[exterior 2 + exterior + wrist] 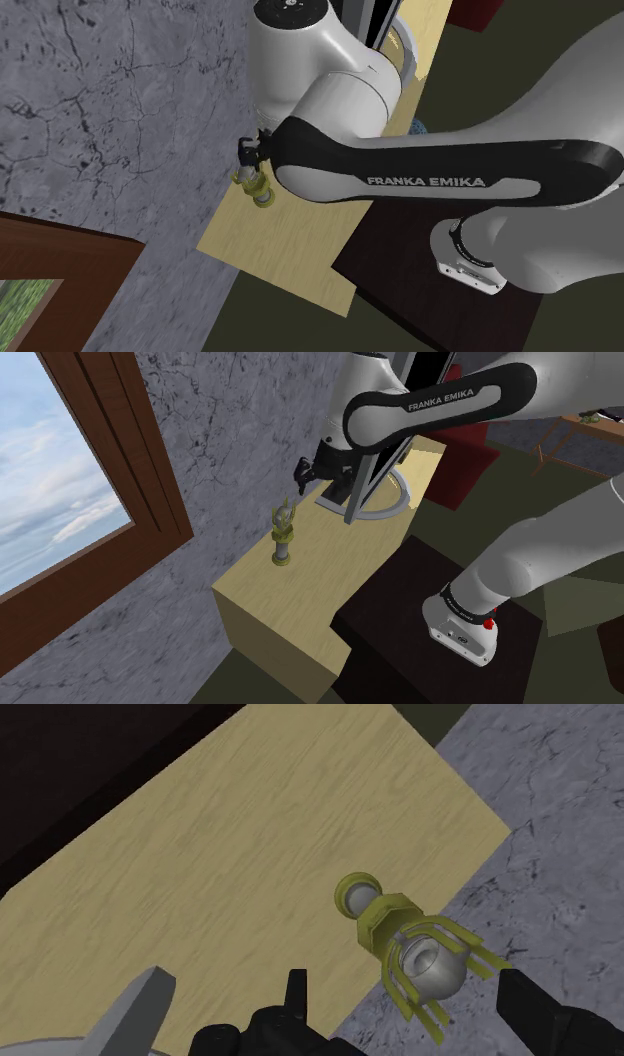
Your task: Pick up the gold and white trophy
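Note:
The trophy [284,533] stands upright on the pale wooden table [330,567], close to the table's edge along the stone wall. It has a gold base and prongs around a white-grey ball on top. My gripper [303,474] hangs above it, a little toward the shoulder view's right, and does not touch it. From the wrist, I look down on the trophy [400,939]. My gripper [415,1004] is open, and its fingers [295,994] stand wide apart on either side of the trophy's top. In the second exterior view the trophy [256,186] pokes out just below the gripper [250,150].
A monitor with a grey curved foot stands on the table behind the gripper, and its edge [135,1014] shows beside one finger. The stone wall [220,432] and a brown-framed window [110,462] border the table. My dark stand [420,617] adjoins the table's near side.

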